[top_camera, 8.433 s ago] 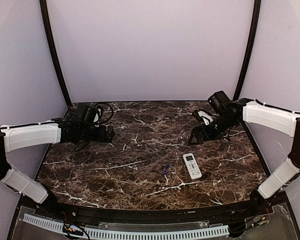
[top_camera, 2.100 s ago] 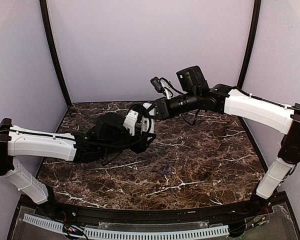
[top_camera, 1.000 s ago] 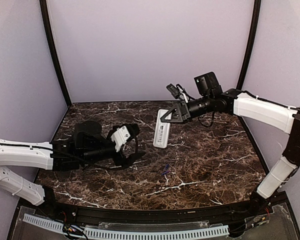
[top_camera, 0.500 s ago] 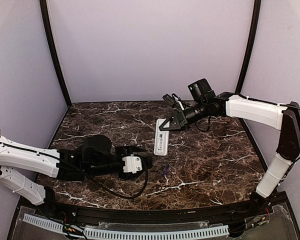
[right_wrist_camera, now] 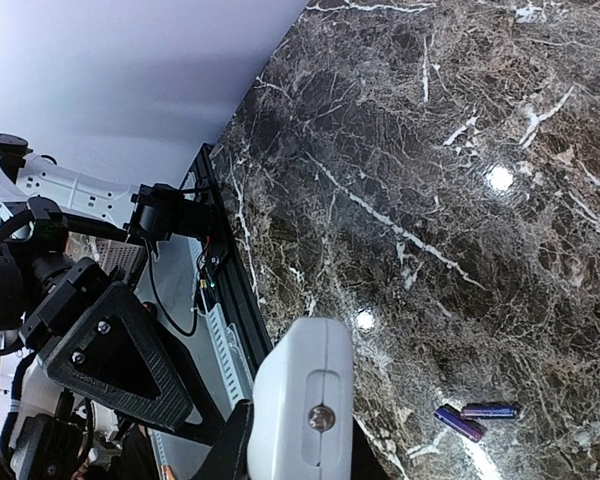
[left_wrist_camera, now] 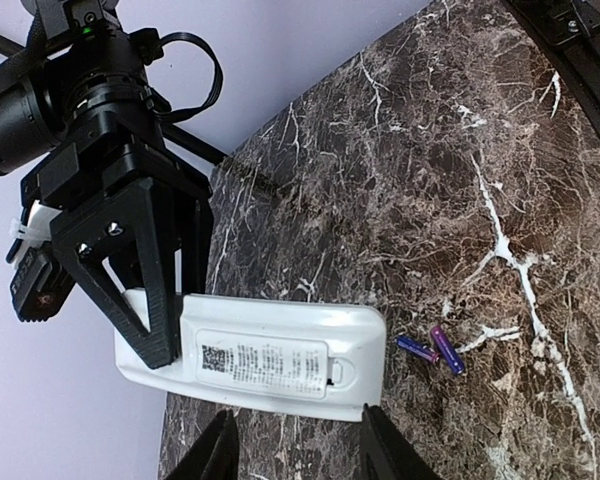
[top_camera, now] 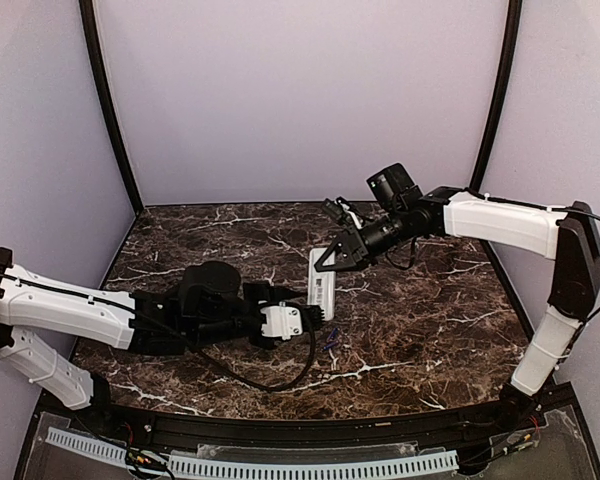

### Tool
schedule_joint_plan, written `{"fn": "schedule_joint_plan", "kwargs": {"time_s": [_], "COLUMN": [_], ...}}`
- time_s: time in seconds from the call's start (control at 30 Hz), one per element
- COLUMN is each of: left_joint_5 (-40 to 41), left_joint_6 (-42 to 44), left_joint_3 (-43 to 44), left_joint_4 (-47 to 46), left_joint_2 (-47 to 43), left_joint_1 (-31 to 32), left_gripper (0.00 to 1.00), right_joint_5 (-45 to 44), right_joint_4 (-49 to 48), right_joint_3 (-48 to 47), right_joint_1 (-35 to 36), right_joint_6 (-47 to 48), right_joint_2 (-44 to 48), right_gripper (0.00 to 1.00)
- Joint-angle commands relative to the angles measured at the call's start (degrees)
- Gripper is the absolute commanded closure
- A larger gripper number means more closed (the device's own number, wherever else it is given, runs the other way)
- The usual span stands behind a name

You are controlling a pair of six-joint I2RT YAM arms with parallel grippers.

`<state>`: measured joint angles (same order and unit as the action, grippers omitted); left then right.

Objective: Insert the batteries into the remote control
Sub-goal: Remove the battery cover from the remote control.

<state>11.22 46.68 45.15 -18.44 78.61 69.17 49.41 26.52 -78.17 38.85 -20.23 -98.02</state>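
right gripper (top_camera: 330, 262) clamping remote control (top_camera: 320, 292) by one end, left gripper (left_wrist_camera: 295, 450) hanging half-open just beside it, batteries (left_wrist_camera: 432, 348) lying on table (top_camera: 180, 240)

Worktop (top_camera: 430, 330) here is a dark brown marble-look slab with white veins running all over it. Only stuff actually lying on it is the two little purple batteries (top_camera: 330, 340), near the middle toward the front, splayed in a narrow V with one pair of ends almost meeting.
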Motion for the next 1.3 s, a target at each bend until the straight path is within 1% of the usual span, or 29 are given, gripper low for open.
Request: {"fn": "schedule_joint_plan", "kwargs": {"time_s": [0.0,0.3,0.9,1.27], "left_joint_5": [0.49,0.71,3.55,2.98], "left_joint_6": [1.17,1.4,3.04,2.79], "left_joint_3": [2.3,3.84,4.05,3.64], "left_joint_4": [-0.68,-1.02,-1.48,-1.23], "left_joint_2": [1.14,3.29,5.09,5.19], "left_joint_1": [0.09,0.09,0.09,0.09], "left_gripper": [0.6,0.62,0.63,0.62], "right_joint_5": [-1.24,-0.85,0.57,1.22], "right_joint_4": [0.58,0.66,1.15,1.16], "right_joint_3": [-2.5,-3.03,-3.83,-4.01], "right_joint_1": [0.95,1.26,2.18,2.36], "right_joint_6": [0.19,-0.17,0.43,0.71], "right_joint_2": [-0.88,-1.27,-1.41,-1.18], "right_gripper": [1.0,1.0,1.0,1.0]}}
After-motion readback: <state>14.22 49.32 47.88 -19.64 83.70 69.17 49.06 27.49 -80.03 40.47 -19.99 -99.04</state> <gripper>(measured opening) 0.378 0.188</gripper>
